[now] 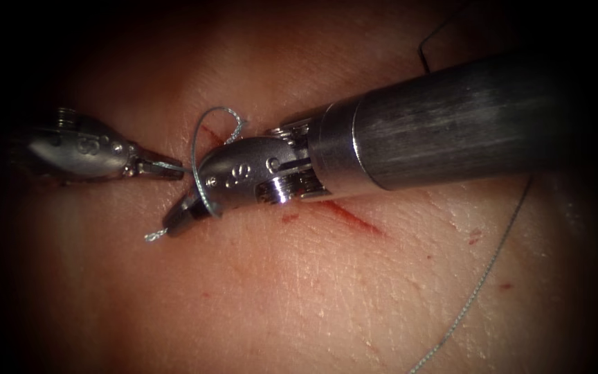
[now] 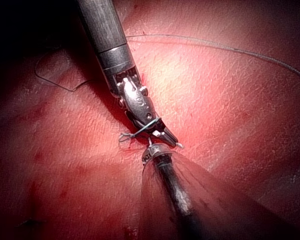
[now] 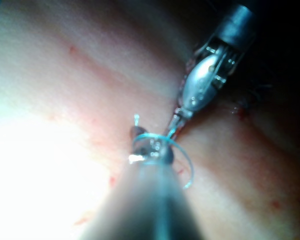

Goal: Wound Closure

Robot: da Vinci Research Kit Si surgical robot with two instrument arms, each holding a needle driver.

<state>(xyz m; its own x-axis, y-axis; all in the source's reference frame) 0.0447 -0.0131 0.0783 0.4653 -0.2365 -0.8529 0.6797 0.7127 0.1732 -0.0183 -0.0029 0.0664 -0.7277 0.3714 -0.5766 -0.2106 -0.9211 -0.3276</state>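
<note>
Thread (image 1: 205, 149) looped around the right tool (image 1: 187, 213) at mid-frame in the endoscope view, its jaws clamped on a short thread end beside the cut (image 1: 351, 218). Just left, the left tool (image 1: 167, 166) gripped the thread, jaws together, over the tissue (image 1: 299, 291).

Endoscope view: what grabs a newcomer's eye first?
The right pincer on its thick shaft, reaching to mid-picture with a loop of thread wound around it and a short frayed end beside its tip. The left pincer faces it from the left, shut on the thread. Under the right tool runs the red cut in the tissue.
</note>
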